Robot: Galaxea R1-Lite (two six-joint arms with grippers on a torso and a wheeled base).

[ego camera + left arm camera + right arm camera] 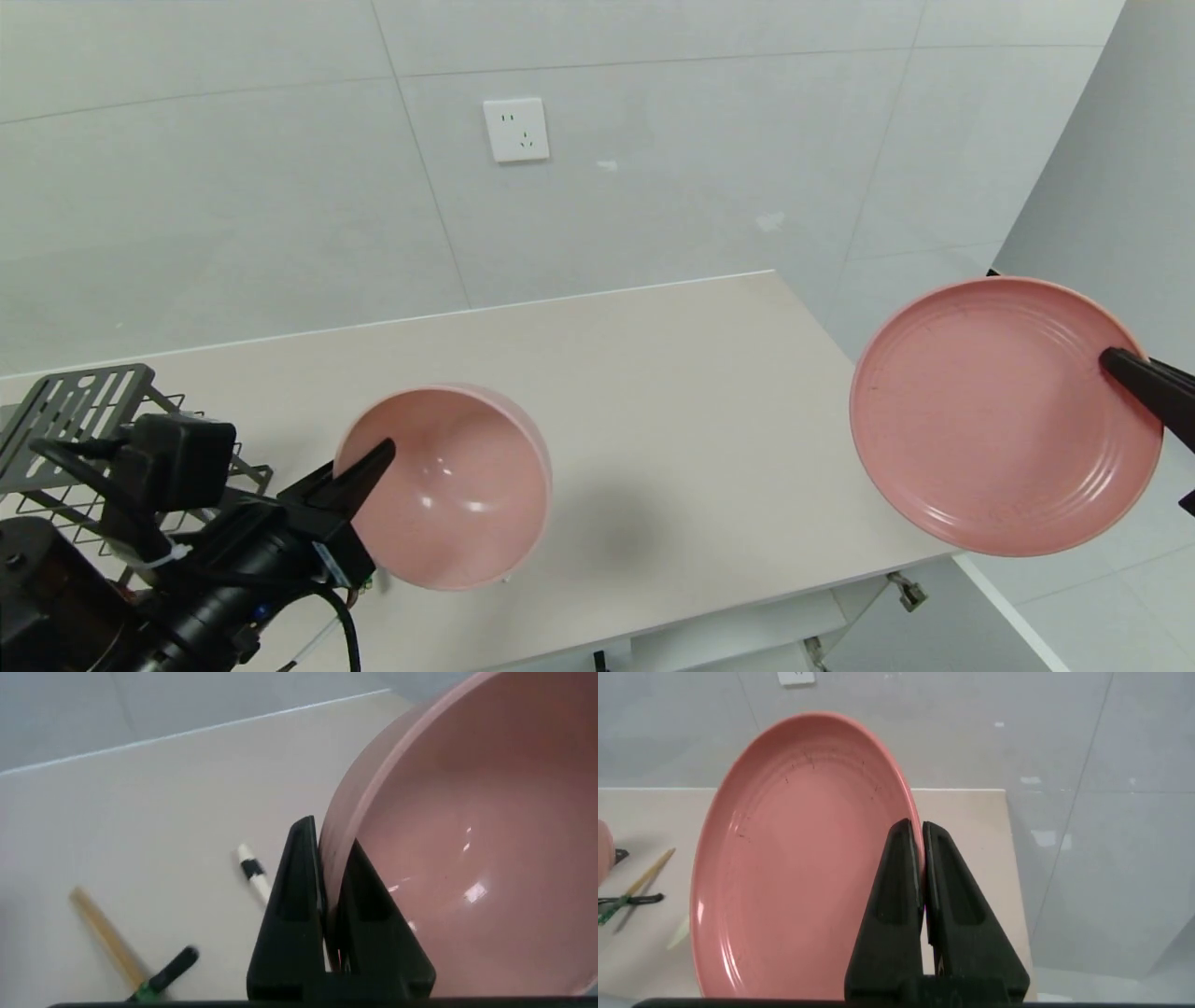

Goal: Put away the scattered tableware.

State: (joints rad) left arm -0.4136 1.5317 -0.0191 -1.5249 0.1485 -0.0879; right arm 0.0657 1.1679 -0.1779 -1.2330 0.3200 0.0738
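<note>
Left end effector: pressed together on the rim of the pink bowl, one finger inside the wall and one outside. An edge pinch suits a vessel too wide to span.
Bowl: held tilted, its hollow facing the head camera, and judged clear of the bench, given the shadow cast beside it.
Right end effector: closed on the rim of the pink plate, likewise gripping the thin edge.
Plate: tilted with its face turned up towards the head camera, out past the bench's right end, over the floor.
Wire rack: stands at the bench's left end, near the left arm; probably the storage place, which would explain why both dishes are carried on edge.
Loose utensils: slender sticks lying on the bench near the bowl, not yet collected.
Stage: both dishes are in hand and neither is stowed yet.
</note>
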